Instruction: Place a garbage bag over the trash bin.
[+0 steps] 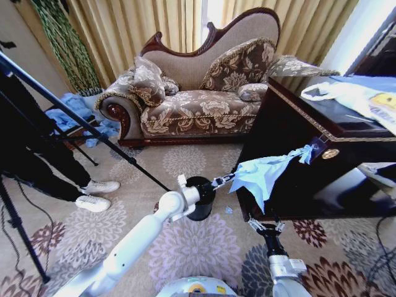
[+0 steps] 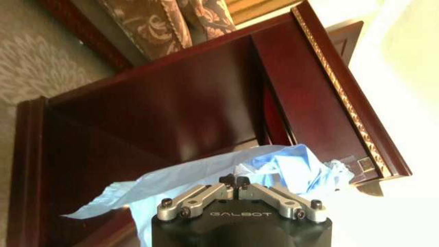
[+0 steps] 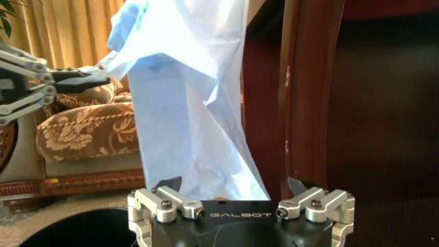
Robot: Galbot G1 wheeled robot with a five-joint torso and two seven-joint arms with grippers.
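The floor is a patterned carpet (image 1: 93, 229) with flower medallions; behind it stands a carved sofa (image 1: 198, 93) with floral cushions, and golden curtains (image 1: 154, 25) hang behind the sofa. To the right of the sofa is a dark wooden cabinet (image 1: 297, 142) with a gold trim line along its top edge; on its top lies a white plastic bag (image 1: 352, 96) with a yellow mark. To the left of the sofa, a heap of blue cloth (image 1: 77, 111) lies near the curtains, and a black tripod leg (image 1: 80, 117) crosses in front of it.

The trash bin (image 1: 201, 198) stands on the carpet just to the left of the cabinet's front left corner, upright and black; its mouth is uncovered. The garbage bag (image 1: 263, 173) hangs in the air beside the cabinet's front face, above and to the right of the bin; one end reaches to the cabinet's gold edge, and the rest droops down in a point.

The left arm reaches forward over the bin; the left tool (image 2: 235, 181) has its fingers pressed together on an edge of the garbage bag. The right tool (image 3: 235, 186) is below the hanging bag, pointing up at it, near the cabinet's lower front; its fingers stand wide apart and hold nothing, with the bag's lower end just between and above them.
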